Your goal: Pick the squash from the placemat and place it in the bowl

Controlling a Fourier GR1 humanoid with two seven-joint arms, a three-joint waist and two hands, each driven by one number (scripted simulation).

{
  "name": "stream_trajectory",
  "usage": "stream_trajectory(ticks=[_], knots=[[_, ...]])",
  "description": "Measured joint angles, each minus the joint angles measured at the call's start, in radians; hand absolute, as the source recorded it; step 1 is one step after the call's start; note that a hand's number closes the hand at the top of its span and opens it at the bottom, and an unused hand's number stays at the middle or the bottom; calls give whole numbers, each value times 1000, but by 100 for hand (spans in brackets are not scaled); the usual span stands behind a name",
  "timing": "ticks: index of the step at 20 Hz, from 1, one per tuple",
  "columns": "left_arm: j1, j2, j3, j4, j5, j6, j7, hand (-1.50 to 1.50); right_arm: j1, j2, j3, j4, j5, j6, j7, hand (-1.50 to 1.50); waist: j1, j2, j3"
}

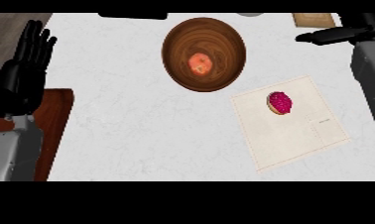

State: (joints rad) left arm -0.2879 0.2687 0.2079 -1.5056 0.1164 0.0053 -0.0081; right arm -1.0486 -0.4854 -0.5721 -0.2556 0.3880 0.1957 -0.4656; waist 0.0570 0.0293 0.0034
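Squash (199,63) reads as the orange lump at the bottom of the wooden bowl (223,39), so imo the place step looks done. Placemat (293,134) carries only a pink-frosted donut (279,102), near its far edge. Right robot hand (326,35) hovers at the view's upper right, beyond the mat's far corner, fingers stretched out flat and holding nothing. Left robot hand (26,72) rests at the left edge, fingers up and spread, also empty.

Risks from here, my guess: if I pull the right arm back low, it'd sweep over the mat and could knock the donut or drag the mat, bc both lie between that hand and my side of the desk (132,134). Swinging it left instead could clip the bowl's rim and shove or tip it, squash incl.

Room: a broad bare stretch of desk runs below and left of the bowl. Bowl and mat are near each other but apart. A wooden board (58,119) hugs the left edge by the left forearm. The far edge has a dark item (132,16) and a tan one (315,20); can't ID either.
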Motion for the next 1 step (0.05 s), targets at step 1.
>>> stream_trajectory(ticks=[1], knots=[[-4,0,-2,2,-1,-2,-3,0,7,-24,-5,9,-3,24,-12,-150,2,2,0]])
